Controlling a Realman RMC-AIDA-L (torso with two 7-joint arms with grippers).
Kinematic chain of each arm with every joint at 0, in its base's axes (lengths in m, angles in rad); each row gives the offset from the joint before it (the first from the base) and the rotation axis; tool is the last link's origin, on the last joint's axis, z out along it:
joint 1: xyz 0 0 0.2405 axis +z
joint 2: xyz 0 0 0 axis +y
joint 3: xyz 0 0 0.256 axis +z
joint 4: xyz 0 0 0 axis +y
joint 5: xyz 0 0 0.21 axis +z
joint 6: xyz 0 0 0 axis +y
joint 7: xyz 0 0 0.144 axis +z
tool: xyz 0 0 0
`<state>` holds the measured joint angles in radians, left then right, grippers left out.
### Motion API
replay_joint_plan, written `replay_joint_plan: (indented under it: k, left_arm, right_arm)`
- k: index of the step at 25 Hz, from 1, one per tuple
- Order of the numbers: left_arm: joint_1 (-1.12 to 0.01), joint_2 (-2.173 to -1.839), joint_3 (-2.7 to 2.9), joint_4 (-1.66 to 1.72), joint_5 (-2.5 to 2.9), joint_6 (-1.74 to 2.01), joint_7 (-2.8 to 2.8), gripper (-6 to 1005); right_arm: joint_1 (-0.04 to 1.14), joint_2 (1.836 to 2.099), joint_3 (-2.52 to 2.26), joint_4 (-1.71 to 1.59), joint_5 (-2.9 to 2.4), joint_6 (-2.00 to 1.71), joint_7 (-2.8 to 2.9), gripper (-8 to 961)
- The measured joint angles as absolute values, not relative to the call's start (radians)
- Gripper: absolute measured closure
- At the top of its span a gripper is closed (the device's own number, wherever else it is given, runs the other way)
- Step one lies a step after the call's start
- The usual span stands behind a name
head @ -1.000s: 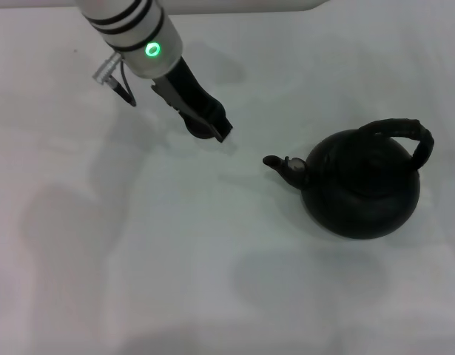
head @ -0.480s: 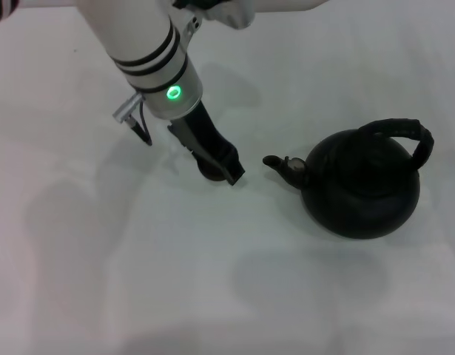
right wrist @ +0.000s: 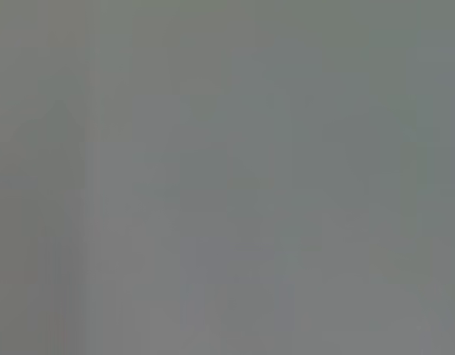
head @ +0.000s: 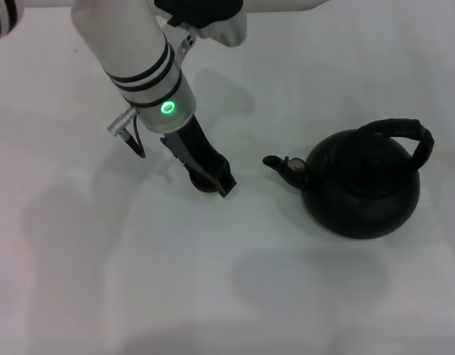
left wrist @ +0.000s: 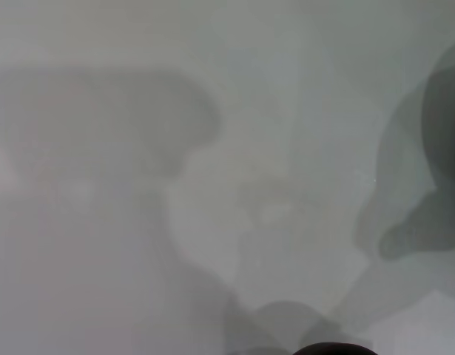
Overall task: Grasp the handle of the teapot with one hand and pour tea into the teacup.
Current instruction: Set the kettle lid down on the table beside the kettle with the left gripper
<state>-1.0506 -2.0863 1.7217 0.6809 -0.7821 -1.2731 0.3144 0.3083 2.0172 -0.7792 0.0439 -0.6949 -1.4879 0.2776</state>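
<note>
The matte black teapot stands on the white table at the right, its spout pointing left. Its thick black arched handle rises over its top with nothing holding it. My left gripper reaches down from the upper left and is shut on the tiny dark teacup, low over the table a short way left of the spout. A dark rounded edge, probably the teacup, shows at the border of the left wrist view. The right gripper is out of view.
The white table spreads around the teapot and the arm. The left arm's white forearm with a green light crosses the upper left. The right wrist view shows only flat grey.
My left gripper has carried the teacup down and toward the teapot's spout, then back slightly to the left. The teapot has not moved.
</note>
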Motion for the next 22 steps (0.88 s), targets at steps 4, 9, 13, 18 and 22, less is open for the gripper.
replay_joint_plan:
  k: [4, 9, 13, 18, 22]
  left_arm:
    - [-1.051, -2.086, 1.724, 0.679, -0.783, -1.273, 0.314, 292]
    - [-1.051, -2.086, 1.724, 0.679, -0.784, -1.275, 0.313, 291]
    - [-1.051, -2.086, 1.724, 0.678, -0.784, -1.274, 0.313, 292]
    - [-1.051, -2.087, 1.731, 0.671, -0.784, -1.275, 0.313, 292]
    - [-1.055, -2.088, 1.737, 0.655, -0.786, -1.274, 0.313, 292]
  right_arm:
    - [0.308, 2.017, -0.779, 0.043, -0.695, -1.488, 0.278, 69]
    - [0.308, 2.017, -0.779, 0.04, -0.695, -1.486, 0.278, 71]
    - [0.309, 2.017, -0.779, 0.04, -0.695, -1.486, 0.278, 71]
    - [0.31, 2.017, -0.779, 0.04, -0.695, -1.487, 0.278, 71]
    - [0.31, 2.017, -0.779, 0.04, -0.695, -1.488, 0.278, 71]
